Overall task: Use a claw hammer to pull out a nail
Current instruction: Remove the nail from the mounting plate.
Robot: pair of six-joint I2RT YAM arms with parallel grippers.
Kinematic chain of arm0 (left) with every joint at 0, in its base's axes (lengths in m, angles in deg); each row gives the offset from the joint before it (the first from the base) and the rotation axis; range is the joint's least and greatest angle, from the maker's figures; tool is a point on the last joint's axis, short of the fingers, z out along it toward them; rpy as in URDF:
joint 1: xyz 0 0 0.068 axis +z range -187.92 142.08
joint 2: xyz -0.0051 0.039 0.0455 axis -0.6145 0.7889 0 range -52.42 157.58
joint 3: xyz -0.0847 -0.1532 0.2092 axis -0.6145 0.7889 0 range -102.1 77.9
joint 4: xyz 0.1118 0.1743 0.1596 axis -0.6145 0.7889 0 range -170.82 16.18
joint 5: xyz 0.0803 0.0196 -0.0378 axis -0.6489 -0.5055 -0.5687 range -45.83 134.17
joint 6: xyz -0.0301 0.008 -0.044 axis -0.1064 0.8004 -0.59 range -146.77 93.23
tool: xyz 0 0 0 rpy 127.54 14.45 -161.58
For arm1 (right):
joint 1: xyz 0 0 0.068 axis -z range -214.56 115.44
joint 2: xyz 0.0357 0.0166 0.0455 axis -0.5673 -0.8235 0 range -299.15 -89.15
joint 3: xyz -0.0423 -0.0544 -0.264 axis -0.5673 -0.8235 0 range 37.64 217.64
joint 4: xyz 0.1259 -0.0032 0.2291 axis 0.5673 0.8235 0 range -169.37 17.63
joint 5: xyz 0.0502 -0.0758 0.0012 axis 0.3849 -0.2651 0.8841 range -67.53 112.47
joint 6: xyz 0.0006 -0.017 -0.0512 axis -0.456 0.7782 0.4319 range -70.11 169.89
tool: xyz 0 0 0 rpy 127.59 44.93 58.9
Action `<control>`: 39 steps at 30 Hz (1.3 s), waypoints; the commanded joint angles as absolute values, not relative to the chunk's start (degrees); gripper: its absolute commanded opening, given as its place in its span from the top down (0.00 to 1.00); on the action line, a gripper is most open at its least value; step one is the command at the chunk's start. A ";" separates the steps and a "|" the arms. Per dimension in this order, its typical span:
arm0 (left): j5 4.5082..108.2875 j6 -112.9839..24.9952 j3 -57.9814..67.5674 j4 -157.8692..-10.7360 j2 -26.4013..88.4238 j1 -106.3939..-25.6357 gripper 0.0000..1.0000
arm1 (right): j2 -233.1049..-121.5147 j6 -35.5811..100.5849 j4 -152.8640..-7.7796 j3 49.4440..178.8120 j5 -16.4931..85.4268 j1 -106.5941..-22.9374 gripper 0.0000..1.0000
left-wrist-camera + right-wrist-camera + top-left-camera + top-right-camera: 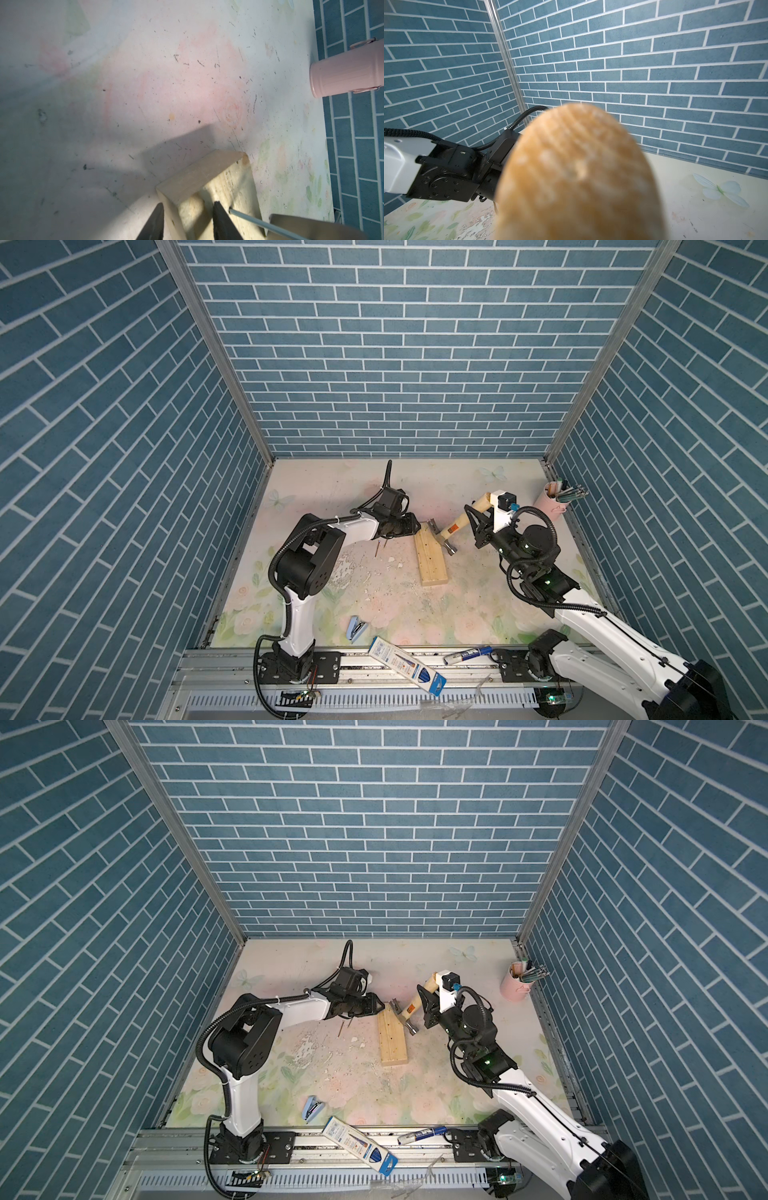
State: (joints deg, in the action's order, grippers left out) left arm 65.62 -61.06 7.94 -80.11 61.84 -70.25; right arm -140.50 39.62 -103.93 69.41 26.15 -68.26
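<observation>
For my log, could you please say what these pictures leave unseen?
- Head of thin grey nail in pale wooden block: cut off at left wrist view's edge; too small in both top views.
- Right gripper: hidden in right wrist view by blurred pale wooden hammer handle.

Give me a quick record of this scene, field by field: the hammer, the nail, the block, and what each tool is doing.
Claw hammer: head at the wooden block's far end
Right tool: shut on the hammer's handle
Left tool: jaws apart, astride the block's corner, grip unclear
Nail: one end meets the block, slanting toward the hammer head
Pink cup: far right corner, holding pens
</observation>
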 commanded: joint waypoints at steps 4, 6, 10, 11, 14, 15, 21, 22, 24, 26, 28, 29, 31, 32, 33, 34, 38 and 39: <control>61.04 -60.98 11.45 -71.41 64.41 -70.61 0.61 | -140.74 33.64 -101.44 75.49 29.24 -69.10 1.00; 61.20 -61.06 11.67 -71.68 64.39 -70.55 0.61 | -140.74 34.02 -101.13 77.25 29.30 -69.14 1.00; 61.39 -61.05 11.74 -71.98 64.39 -70.52 0.61 | -141.02 34.62 -100.47 80.56 29.85 -69.13 1.00; 61.35 -61.06 11.76 -72.01 64.30 -70.53 0.61 | -141.11 34.83 -100.08 81.54 29.95 -69.10 1.00; 61.39 -61.05 11.80 -72.08 64.25 -70.57 0.61 | -141.27 35.85 -98.88 84.02 30.19 -69.09 1.00; 61.39 -61.11 11.81 -72.12 64.15 -70.53 0.61 | -141.27 36.22 -98.44 84.79 30.17 -69.12 1.00; 61.39 -60.57 11.54 -71.91 63.57 -70.52 0.61 | -141.56 37.87 -94.25 89.40 30.18 -69.10 1.00; 61.26 -60.33 11.55 -71.73 63.30 -70.52 0.61 | -141.69 38.00 -92.91 90.26 29.96 -69.14 1.00; 61.04 -59.63 11.47 -71.36 62.36 -70.53 0.61 | -141.75 38.35 -90.08 92.11 29.27 -69.06 1.00; 60.62 -58.54 11.28 -70.83 61.32 -70.60 0.61 | -142.19 38.54 -86.67 94.31 28.43 -69.10 1.00; 60.26 -57.34 11.10 -70.16 60.08 -70.54 0.61 | -143.05 38.55 -82.78 97.11 28.03 -69.04 1.00; 59.95 -56.54 11.02 -69.74 59.27 -70.52 0.61 | -143.60 38.54 -81.03 98.50 27.84 -69.01 1.00; 59.27 -55.22 10.94 -69.02 57.64 -70.53 0.60 | -144.98 38.21 -77.39 101.40 28.09 -68.71 1.00; 58.75 -54.50 10.97 -68.51 56.71 -70.50 0.60 | -145.66 37.88 -75.86 102.74 28.22 -68.59 1.00; 58.22 -53.82 10.94 -68.02 55.92 -70.51 0.60 | -146.49 37.39 -74.55 103.95 28.63 -68.29 1.00; 57.97 -53.30 11.08 -67.75 55.14 -70.44 0.59 | -147.00 37.08 -73.53 104.98 29.10 -68.03 1.00; 56.58 -50.58 12.10 -66.59 51.67 -70.44 0.58 | -150.56 35.12 -68.56 109.99 31.56 -66.28 1.00; 56.43 -50.02 12.46 -66.47 50.77 -70.43 0.57 | -151.35 34.65 -67.50 111.08 32.38 -65.77 1.00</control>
State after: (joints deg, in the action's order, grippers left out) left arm 58.87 -53.17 11.44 -69.44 53.45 -70.47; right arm -151.08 38.09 -65.76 105.97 29.98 -66.99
